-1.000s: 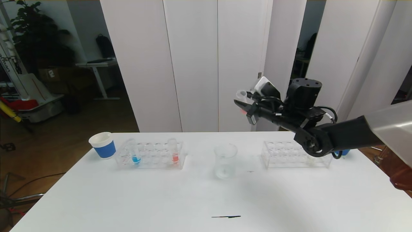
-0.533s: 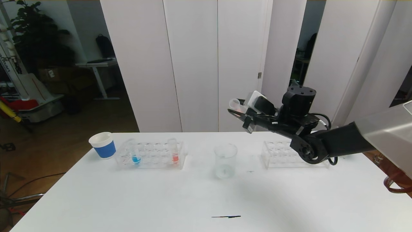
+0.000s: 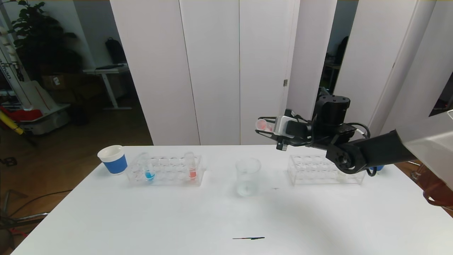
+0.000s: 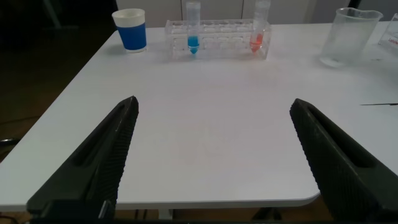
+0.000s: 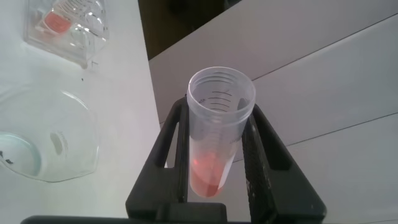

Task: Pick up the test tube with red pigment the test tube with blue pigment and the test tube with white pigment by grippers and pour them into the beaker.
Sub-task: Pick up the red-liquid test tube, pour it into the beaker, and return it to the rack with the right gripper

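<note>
The right gripper (image 3: 263, 127) now points nearly level and sits lower than a second ago, when it angled upward. Its fingers pinch a test tube with red pigment (image 3: 263, 124), which has turned from roughly upright to lying on its side; in the head view its open mouth faces the camera, where a second ago it showed at the top. The gripper has also shifted slightly toward the beaker (image 3: 248, 176), which stands on the white table (image 3: 212, 219) below and just to the left of the fingertips, with clear air between them.

Farther left of the fingers, a clear rack (image 3: 166, 170) holds the test tube with blue pigment (image 3: 148, 167) and another tube with red liquid (image 3: 191, 165). A white cup with a blue band (image 3: 113, 159) stands beyond that rack. A second clear rack (image 3: 324, 170) sits under the right arm.

The left gripper (image 4: 214, 155) hovers low at the table's near edge, fingers spread wide, holding nothing.
</note>
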Tool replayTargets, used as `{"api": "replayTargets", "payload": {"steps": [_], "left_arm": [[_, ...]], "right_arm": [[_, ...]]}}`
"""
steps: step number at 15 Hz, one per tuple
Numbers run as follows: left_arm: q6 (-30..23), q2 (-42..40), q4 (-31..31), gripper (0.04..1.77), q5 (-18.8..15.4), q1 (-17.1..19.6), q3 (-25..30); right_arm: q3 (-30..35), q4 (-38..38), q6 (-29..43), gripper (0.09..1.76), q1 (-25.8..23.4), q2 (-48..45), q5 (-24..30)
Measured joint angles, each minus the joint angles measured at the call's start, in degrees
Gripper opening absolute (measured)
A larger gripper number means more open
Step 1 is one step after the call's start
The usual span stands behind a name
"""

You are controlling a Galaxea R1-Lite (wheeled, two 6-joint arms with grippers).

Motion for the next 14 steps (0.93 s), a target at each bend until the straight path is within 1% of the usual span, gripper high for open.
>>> {"api": "replayTargets", "payload": {"steps": [3,7,10,12,14], "left_arm": [[0.0,0.0,-0.02,1.74,0.0,0.0,0.0],[0.0,0.0,0.0,1.74,0.0,0.0,0.0],[0.0,0.0,0.0,1.74,0.0,0.0,0.0],[0.0,0.0,-0.02,1.74,0.0,0.0,0.0],[0.01,0.0,0.0,1.74,0.0,0.0,0.0]], "right_arm": [[-3.0,4.55,-6.39,0.59,-0.65,0.41,1.57],[-4.72,5.4,-12.53,0.59,-0.09,0.83,1.93],[-4.61,3.89,-18.63,0.59,0.07,1.68,1.93],[-4.9,-0.13,-19.61,0.59,0.07,2.73,2.27],[-4.71,-1.05,-22.38,0.59,-0.06,3.56,3.04]]}}
